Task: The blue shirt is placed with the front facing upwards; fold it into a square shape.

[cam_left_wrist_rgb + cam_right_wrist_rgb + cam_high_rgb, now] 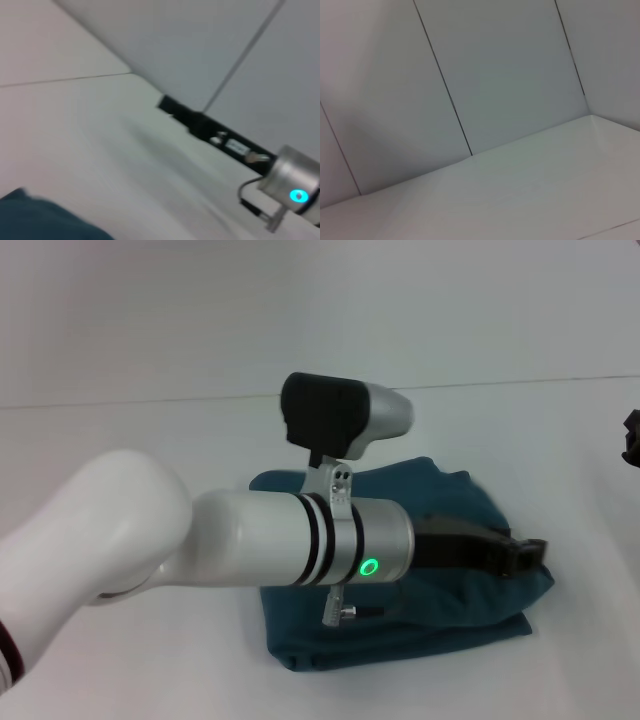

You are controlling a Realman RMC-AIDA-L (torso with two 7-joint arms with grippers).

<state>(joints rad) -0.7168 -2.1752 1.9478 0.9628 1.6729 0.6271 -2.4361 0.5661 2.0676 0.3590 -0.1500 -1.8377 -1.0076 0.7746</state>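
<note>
- Seen from the head camera, the blue shirt (440,615) lies folded into a compact, roughly square bundle on the white desk (120,440), a little to the robot's right of centre.
- The left arm (250,535) reaches across the middle of that view from the robot's left, its white and silver forearm covering much of the bundle's near-left part; a green ring light glows on its wrist.
- The left end effector (525,555), dark and slim, extends over the shirt toward its right-hand edge; contact cannot be judged, and whether its fingers are spread or pressed together cannot be told.
- The wrist camera housing (345,418), black with a silver back, stands above the forearm on a bracket.
- Only a small dark piece of the right end effector (632,438) shows at the right border of the head view, well apart from the shirt; its state cannot be told there.
- The left wrist view adds what the head camera cuts off: the right arm's silver wrist (292,182) with a blue ring light, and a long dark part (210,129) reaching out from it over the bare desk, plus a corner of the blue shirt (40,220) at the picture's edge.
- The right wrist view shows neither shirt nor arm, only the panelled wall (495,75) and a stretch of the desk (520,195).
</note>
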